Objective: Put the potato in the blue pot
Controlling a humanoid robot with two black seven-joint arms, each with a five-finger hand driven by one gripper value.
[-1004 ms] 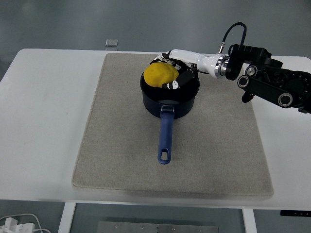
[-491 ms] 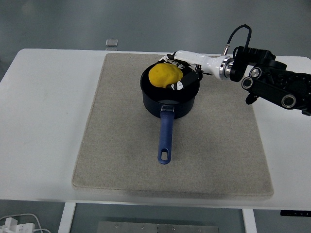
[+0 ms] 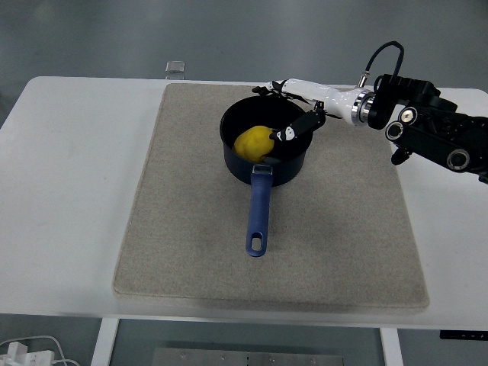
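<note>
Grey mat (image 3: 191,229) on white counter (image 3: 69,191). Blue pot (image 3: 265,156) at mat's 12 o'clock, handle pointing to 6. Potato (image 3: 254,142) lies inside pot. Right hand (image 3: 299,107) over pot's 2 o'clock rim, fingers (image 3: 296,127) spread, holding nothing.

Potato (image 3: 255,142) lies in pot (image 3: 286,164), on mat (image 3: 191,229).

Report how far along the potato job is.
Done: the potato lies inside the blue pot, low against the near wall. In hand: the right hand hovers over the pot's rim, fingers open, holding nothing. Left: only pulling the arm clear.
</note>
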